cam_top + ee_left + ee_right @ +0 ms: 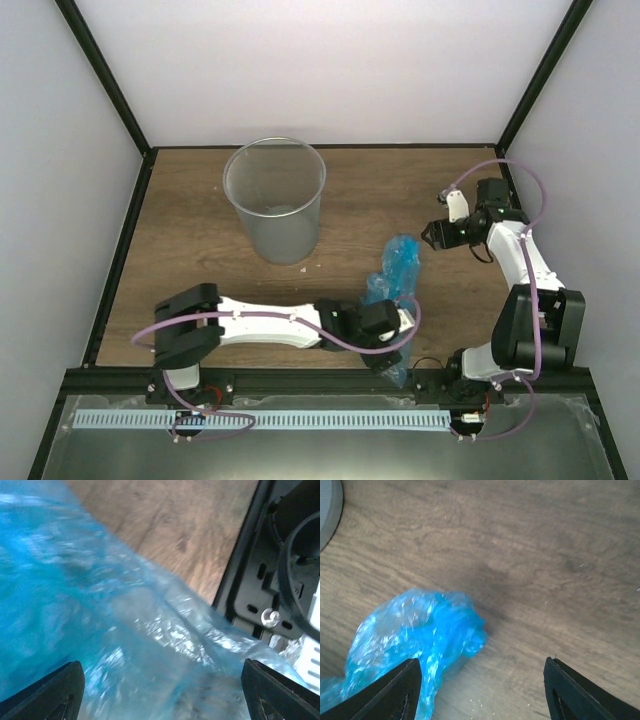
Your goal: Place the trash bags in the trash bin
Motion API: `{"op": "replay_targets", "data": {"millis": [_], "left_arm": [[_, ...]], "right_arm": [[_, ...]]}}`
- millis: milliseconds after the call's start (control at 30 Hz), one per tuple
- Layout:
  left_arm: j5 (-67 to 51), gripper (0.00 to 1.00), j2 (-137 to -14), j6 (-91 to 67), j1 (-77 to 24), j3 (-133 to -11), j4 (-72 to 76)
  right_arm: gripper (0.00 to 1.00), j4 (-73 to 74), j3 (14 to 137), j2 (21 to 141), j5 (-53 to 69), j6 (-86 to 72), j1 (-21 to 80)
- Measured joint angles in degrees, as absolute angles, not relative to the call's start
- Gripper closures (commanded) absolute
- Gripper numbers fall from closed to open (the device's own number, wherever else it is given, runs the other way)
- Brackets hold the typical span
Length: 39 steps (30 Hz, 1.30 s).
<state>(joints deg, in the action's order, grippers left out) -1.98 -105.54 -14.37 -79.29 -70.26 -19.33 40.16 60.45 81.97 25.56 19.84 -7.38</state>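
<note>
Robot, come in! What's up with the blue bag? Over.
Left hand open, blue bag between its fingers. Right hand open, nothing held. Bag on table, outside the bin. Nothing between them.

Top external: high behind the arm bases, looking down and forward over the whole bench (200, 210) to the back wall.
Left wrist: very close on the trash bag (100, 630), which fills most of the view (blurred), facing a black frame (245, 580) at the bench's edge.
Right wrist: close above the bench, looking down; trash bin (327, 510) clipped at upper left.
Shared: all three show the bag and the wood.
</note>
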Motion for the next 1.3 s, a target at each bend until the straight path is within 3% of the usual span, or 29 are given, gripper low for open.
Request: {"op": "replay_targets", "data": {"millis": [267,433,667,1067,1300], "left_arm": [[2.04,0.06,-85.12,-13.19,-77.78,-62.7,-21.8],[4.82,0.05,-74.26,-15.53,-73.41,-57.14,-22.06],[2.9,0.06,-73.91,-22.55,-61.58,-46.33,-21.63],[-0.05,0.09,-81.08,-24.34,-61.49,-48.58,-23.83],[-0.82,0.1,-76.4,-26.3,-61.63,-39.88,-12.12]], "right_arm": [[0.31,42.72,57.14,81.3,29.78,24.71,-6.61],[0.31,43.2,57.14,80.07,30.15,26.26,-0.62],[0.34,42.76,56.31,82.08,31.29,25.65,4.86],[0.4,49.28,62.54,88.88,32.77,32.23,-4.1],[0.39,51.24,62.06,83.81,29.89,34.11,-3.99]]}}
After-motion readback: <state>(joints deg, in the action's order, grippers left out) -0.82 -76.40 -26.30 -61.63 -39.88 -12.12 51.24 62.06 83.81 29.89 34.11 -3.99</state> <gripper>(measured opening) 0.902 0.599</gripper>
